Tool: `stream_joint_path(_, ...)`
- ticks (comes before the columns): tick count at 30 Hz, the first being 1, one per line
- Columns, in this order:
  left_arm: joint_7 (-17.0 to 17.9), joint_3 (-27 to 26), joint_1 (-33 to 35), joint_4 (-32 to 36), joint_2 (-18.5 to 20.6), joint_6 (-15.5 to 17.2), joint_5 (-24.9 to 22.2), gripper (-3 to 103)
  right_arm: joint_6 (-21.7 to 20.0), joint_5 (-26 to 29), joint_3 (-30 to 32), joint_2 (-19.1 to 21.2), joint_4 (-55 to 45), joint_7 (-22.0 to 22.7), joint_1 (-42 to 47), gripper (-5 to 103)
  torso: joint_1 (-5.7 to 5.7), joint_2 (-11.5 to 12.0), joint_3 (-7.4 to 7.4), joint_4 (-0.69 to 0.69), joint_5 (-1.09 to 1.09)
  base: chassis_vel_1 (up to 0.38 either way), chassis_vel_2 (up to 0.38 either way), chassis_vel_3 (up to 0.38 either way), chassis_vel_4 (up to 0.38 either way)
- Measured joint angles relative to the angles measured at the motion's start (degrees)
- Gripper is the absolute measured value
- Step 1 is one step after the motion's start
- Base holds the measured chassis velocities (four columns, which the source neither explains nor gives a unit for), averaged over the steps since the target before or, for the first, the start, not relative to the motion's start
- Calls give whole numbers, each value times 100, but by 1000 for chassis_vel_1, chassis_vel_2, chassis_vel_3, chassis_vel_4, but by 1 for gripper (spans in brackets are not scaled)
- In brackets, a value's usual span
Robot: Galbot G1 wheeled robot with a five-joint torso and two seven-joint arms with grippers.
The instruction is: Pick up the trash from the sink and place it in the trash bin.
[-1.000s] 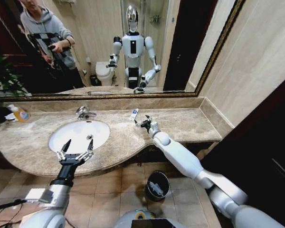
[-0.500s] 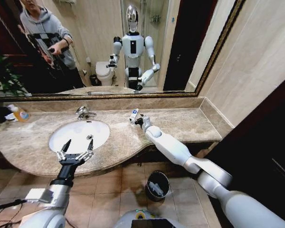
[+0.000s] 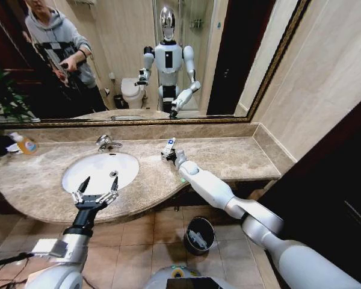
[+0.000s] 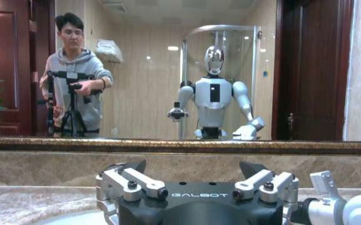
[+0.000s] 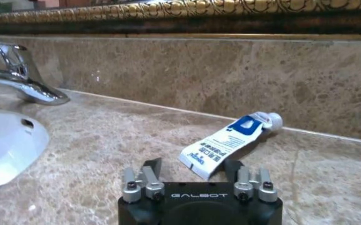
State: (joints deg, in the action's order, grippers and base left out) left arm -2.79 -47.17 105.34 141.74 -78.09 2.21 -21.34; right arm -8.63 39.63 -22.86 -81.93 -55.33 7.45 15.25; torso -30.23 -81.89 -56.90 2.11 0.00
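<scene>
Your right arm has stretched farther across the beige marble countertop (image 3: 228, 153) in the last second, and the right gripper (image 5: 199, 171) now sits right at the white-blue tube (image 5: 227, 139), fingers spread with the crimped end between them, not clamped. So the grasp looks ready. Left of it lies the sink (image 3: 99, 170), where your left gripper (image 3: 95, 191) hovers open and idle. The trash bin (image 3: 200, 235) waits on the floor below.

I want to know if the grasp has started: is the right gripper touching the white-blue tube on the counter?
Cannot tell. In the right wrist view the open right gripper brackets the near end of the white-blue tube, but no contact or gap shows plainly.
</scene>
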Motion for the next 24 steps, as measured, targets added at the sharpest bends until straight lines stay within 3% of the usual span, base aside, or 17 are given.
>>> stream_joint_path(7, 0, 0, 0, 0, 0, 0, 0, 100, 13, 173, 43, -58, 59, -14, -22, 40, 0, 0, 0, 0, 0, 0, 0, 0, 0)
stream_joint_path(9, 0, 0, 0, 0, 0, 0, 0, 100, 13, 181, 44, -59, 65, -14, -24, 40, 0, 0, 0, 0, 0, 0, 0, 0, 0)
stream_joint_path(10, 0, 0, 0, 0, 0, 0, 0, 100, 14, 199, 60, -75, 95, -14, -40, 29, 0, 0, 0, 0, 0, 0, 0, 0, 0)
stream_joint_path(11, 0, 0, 0, 0, 0, 0, 0, 100, 16, 208, 71, -90, 115, -14, -52, 29, 0, 0, 0, 0, 0, 0, 0, 0, 0)
stream_joint_path(13, 0, 0, 0, 0, 0, 0, 0, 100, 18, 228, 96, -115, 156, -13, -76, 18, 0, 0, 0, 0, 0, 0, 0, 0, 0)
stream_joint_path(15, 0, 0, 0, 0, 0, 0, 0, 100, 19, 236, 105, -123, 168, -13, -84, 18, 0, 0, 0, 0, 0, 0, 0, 0, 0)
stream_joint_path(18, 0, 0, 0, 0, 0, 0, 0, 100, 26, 266, 155, -162, 231, -19, -104, 2, 0, 0, 0, 0, 0, 0, 0, 0, 0)
stream_joint_path(24, 0, 0, 0, 0, 0, 0, 0, 100, 38, 251, 206, -177, 255, -42, -102, 0, 0, 0, 0, 0, 0, 0, 0, 0, 0)
